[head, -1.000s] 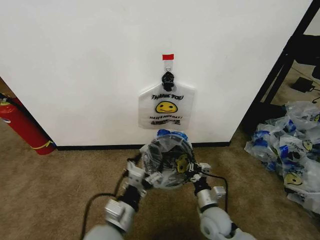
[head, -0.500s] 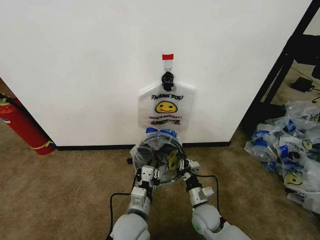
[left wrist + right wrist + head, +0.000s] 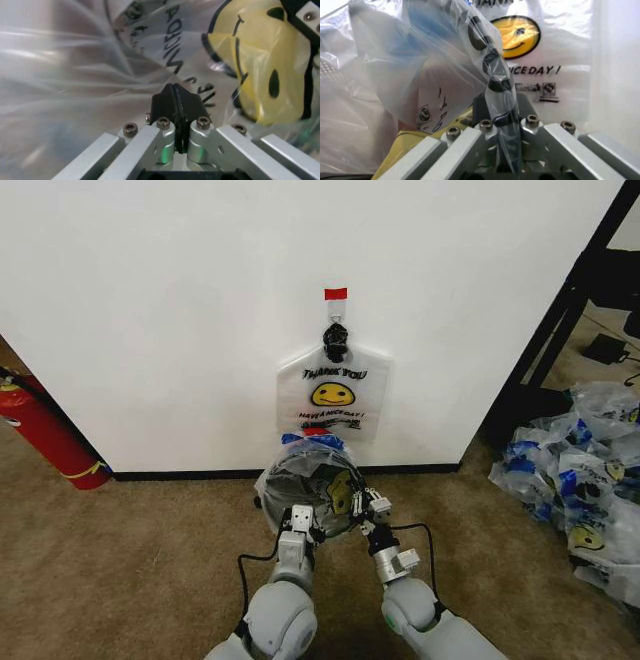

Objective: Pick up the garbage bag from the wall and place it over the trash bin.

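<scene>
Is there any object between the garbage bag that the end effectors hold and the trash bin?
Nothing visible stands between them. The left end effector and right end effector hold the garbage bag open right at the trash bin.

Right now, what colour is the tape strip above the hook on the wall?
Red. The tape strip sits on the white wall just above the hook; the head view shows it best.

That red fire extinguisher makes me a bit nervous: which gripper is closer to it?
Left. The left gripper sits on the extinguisher's side of the bin; the right gripper sits beyond it, farther off.
</scene>
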Robot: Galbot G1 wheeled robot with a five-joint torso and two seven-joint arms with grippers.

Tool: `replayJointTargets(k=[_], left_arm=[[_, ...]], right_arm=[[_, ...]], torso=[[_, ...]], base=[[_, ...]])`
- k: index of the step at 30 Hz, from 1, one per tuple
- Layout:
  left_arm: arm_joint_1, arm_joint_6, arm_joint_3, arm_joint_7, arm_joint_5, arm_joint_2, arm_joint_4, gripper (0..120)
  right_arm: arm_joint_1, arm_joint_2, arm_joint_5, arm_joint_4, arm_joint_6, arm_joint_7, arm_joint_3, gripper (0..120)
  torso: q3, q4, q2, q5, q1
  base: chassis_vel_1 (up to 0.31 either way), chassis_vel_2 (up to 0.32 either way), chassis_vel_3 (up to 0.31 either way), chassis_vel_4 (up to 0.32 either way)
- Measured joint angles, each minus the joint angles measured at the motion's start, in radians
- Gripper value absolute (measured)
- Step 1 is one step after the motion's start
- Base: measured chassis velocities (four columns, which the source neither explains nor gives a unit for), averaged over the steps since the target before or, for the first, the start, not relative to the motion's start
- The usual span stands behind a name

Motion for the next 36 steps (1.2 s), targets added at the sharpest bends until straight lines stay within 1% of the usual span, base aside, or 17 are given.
replayJointTargets(k=[5,9,12,17,25,31,36], left_arm=[[-0.014,0.004,0.005,-0.017,-0.01,-0.009,0.013,0],[-0.042,0.007,0.007,-0.053,-0.011,-0.024,0.05,0],[-0.059,0.013,0.003,-0.072,-0.001,-0.028,0.071,0],[-0.105,0.021,-0.017,-0.104,0.019,-0.031,0.132,0],[-0.148,-0.005,-0.048,-0.125,0.054,-0.028,0.235,0],[-0.165,-0.018,-0.055,-0.131,0.056,-0.028,0.266,0],[-0.181,-0.023,-0.049,-0.129,0.041,-0.026,0.267,0]], right_arm=[[-0.001,0.002,0.021,0.007,-0.005,0.003,-0.011,0],[-0.01,0.0,0.097,0.048,-0.024,0.016,-0.039,0],[-0.019,-0.004,0.109,0.067,-0.03,0.017,-0.048,0],[-0.039,-0.014,0.107,0.095,-0.036,0.018,-0.065,0],[-0.055,-0.018,0.103,0.115,-0.033,-0.004,-0.092,0],[-0.062,-0.023,0.117,0.131,-0.029,-0.024,-0.096,0],[-0.074,-0.03,0.13,0.135,-0.021,-0.065,-0.097,0]], torso=[[0.0,0.0,0.0,-0.0001,0.0],[0.0,0.0002,0.0,0.0,0.0],[0.0,0.0,0.0,-0.0001,0.0],[0.0,-0.0001,0.0,-0.0001,0.0],[0.0,-0.0001,0.0,-0.0002,0.0],[0.0,0.0,0.0,-0.0002,0.0],[0.0,0.0,0.0,-0.0002,0.0]], base=[[0.0,0.0,0.0,0.0],[0.0,0.0,0.0,0.0],[0.0,0.0,0.0,0.0],[0.0,0.0,0.0,0.0],[0.0,0.0,0.0,0.0],[0.0,0.0,0.0,0.0],[0.0,0.0,0.0,0.0]])
